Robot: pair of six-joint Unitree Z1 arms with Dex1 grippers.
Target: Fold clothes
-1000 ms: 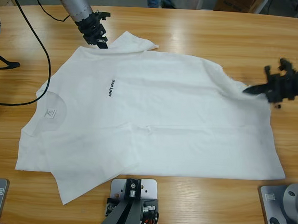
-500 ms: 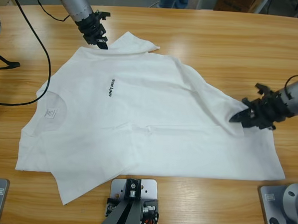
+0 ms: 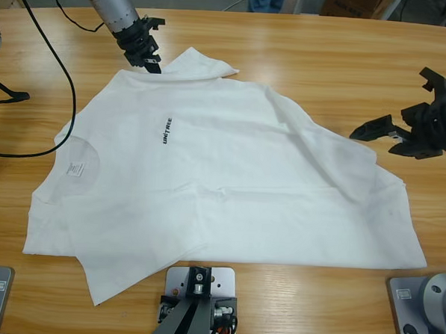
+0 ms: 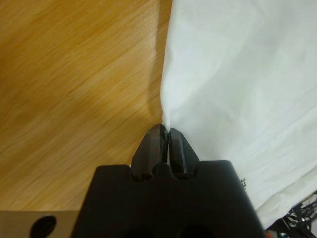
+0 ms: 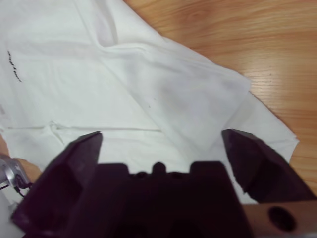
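Lying spread across the long wooden table [image 3: 304, 51], the white cotton T-shirt [image 3: 230, 175] is pinched at its far edge by the clenched left gripper [image 3: 151, 63]; the right gripper [image 3: 385, 134] is held released beside its hem.

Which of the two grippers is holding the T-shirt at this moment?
The left gripper, at the far sleeve, is shut on the T-shirt: its jaws pinch the cloth edge. The right gripper is open, off the cloth, holding nothing.

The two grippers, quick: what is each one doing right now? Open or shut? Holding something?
Left gripper: shut on the edge of the T-shirt.
Right gripper: open, holding nothing, off the shirt over the bare table.
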